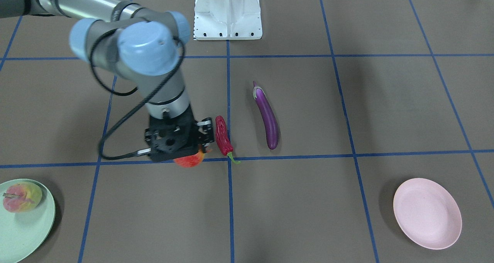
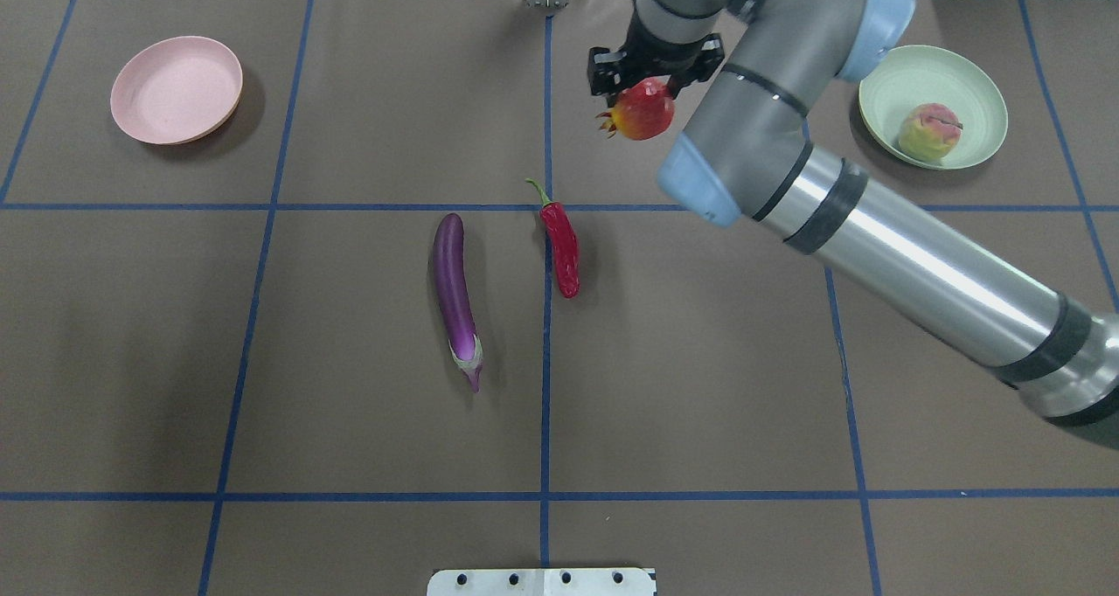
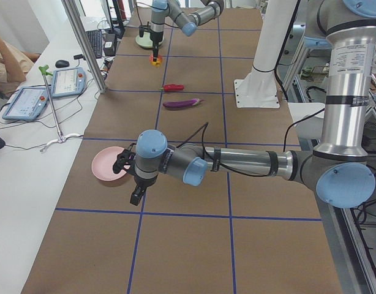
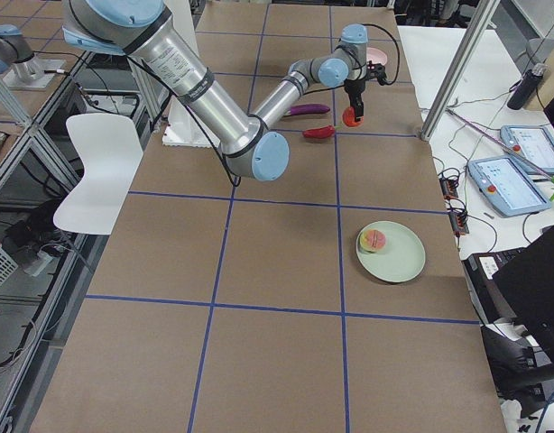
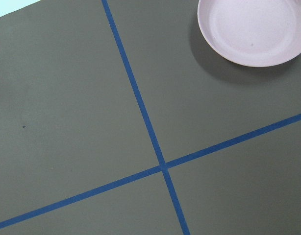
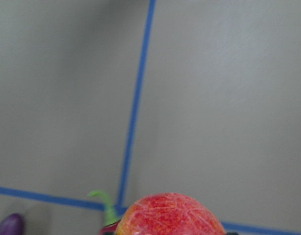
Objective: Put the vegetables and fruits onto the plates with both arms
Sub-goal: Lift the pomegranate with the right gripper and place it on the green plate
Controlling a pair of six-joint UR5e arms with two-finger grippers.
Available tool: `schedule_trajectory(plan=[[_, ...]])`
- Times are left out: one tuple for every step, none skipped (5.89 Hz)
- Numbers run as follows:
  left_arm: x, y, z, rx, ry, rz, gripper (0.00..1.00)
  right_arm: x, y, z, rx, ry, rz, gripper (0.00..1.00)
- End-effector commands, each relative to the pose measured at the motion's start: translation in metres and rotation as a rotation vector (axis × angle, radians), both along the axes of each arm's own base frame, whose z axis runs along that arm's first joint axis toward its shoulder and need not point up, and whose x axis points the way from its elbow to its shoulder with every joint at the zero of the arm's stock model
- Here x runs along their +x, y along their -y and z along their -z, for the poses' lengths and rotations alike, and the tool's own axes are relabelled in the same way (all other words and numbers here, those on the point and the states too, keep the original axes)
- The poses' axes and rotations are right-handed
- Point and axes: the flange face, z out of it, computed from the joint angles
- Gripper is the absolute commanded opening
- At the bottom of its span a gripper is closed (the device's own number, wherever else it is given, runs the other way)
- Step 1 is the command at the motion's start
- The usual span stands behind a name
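My right gripper (image 2: 647, 89) is shut on the mottled red-orange fruit (image 2: 642, 111) and holds it above the table, just beyond the chili's stem; the fruit also shows in the front view (image 1: 189, 159) and the right wrist view (image 6: 170, 215). The dark-red chili pepper (image 2: 562, 242) and the purple eggplant (image 2: 455, 294) lie side by side mid-table. The peach (image 2: 928, 133) sits in the mint green plate (image 2: 883, 80). The pink plate (image 2: 175, 89) is bare. My left gripper (image 3: 136, 196) hangs beside the pink plate (image 3: 111, 164); I cannot tell whether it is open or shut.
The white base block (image 1: 227, 12) stands at the robot's edge of the table. Blue tape lines grid the brown surface. Tablets (image 3: 68, 82) and a metal post (image 3: 84, 43) line the operators' side bench.
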Motion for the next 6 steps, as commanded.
schedule_trajectory(plan=[[0.000,0.001,0.008,-0.001,-0.008,0.017,1.00,0.104,0.065,-0.144,0.080,-0.050,0.069,0.00],[0.000,0.001,0.012,0.005,-0.007,0.018,1.00,0.139,0.089,-0.242,0.108,0.021,0.091,0.00],[0.000,-0.001,0.011,0.006,-0.006,0.017,1.00,0.177,0.107,-0.299,0.118,-0.033,0.124,0.00],[0.000,-0.001,0.010,0.003,-0.008,0.017,1.00,0.187,0.111,-0.317,0.097,-0.066,0.108,0.16],[0.000,-0.002,0.012,0.005,-0.007,0.018,1.00,0.190,0.111,-0.324,0.077,-0.069,0.090,0.99],[0.000,-0.002,0.013,0.005,-0.008,0.017,1.00,0.188,0.111,-0.313,-0.006,-0.027,-0.004,1.00]])
